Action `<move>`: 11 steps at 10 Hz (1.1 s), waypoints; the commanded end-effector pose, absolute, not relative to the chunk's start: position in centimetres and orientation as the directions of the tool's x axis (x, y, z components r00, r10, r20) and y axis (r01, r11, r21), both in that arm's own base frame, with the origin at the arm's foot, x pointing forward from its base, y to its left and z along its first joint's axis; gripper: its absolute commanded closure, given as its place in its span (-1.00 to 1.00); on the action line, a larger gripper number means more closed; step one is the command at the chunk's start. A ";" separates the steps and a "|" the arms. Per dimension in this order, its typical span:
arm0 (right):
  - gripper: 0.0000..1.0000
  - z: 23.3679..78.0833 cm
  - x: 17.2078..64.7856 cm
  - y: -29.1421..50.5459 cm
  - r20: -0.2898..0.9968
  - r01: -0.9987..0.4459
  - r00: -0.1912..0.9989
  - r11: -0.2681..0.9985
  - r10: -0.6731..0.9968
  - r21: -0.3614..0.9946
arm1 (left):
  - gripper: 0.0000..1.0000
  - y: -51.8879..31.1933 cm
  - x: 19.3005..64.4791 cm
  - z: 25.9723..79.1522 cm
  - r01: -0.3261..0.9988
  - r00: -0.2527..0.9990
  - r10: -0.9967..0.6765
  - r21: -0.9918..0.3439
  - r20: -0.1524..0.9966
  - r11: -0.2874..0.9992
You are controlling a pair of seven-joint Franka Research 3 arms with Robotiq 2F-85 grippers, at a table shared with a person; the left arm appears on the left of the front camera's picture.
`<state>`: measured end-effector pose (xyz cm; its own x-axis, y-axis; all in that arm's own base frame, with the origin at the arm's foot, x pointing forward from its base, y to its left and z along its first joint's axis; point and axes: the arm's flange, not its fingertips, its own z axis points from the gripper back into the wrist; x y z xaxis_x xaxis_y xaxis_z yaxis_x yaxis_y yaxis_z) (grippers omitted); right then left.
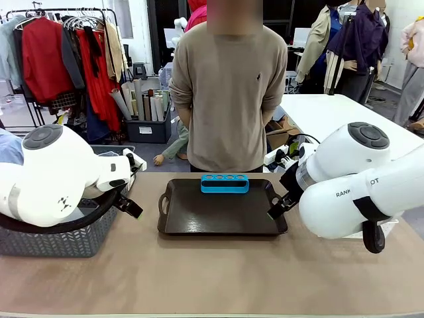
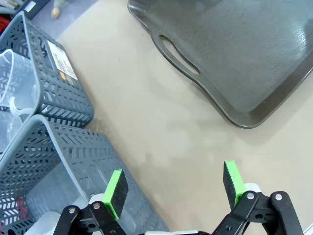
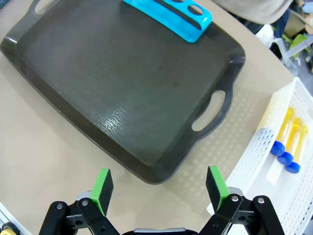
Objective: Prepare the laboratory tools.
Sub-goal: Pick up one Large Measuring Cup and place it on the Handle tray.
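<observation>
Three slim yellow tubes with blue caps lie side by side in a white perforated tray at the right edge of the right wrist view. A clear plastic beaker stands inside a grey basket in the left wrist view. My left gripper hangs open over bare table beside the baskets, its green pads wide apart. My right gripper is open above the near right corner of the dark tray. In the front view the left gripper sits left of the tray and the right gripper at its right edge.
A small blue four-hole rack stands at the far edge of the dark tray. A grey basket sits at the table's left under my left arm. A person stands at the far side, hands behind the back.
</observation>
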<state>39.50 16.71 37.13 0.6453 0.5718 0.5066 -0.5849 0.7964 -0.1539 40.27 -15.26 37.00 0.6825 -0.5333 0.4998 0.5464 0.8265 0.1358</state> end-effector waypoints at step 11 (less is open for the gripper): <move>-1.00 39.7 38.1 18.6 0.485 -0.690 0.618 0.722 0.619 -0.042 | -1.00 -15.3 36.8 39.4 0.609 0.570 -0.616 0.224 0.543 0.761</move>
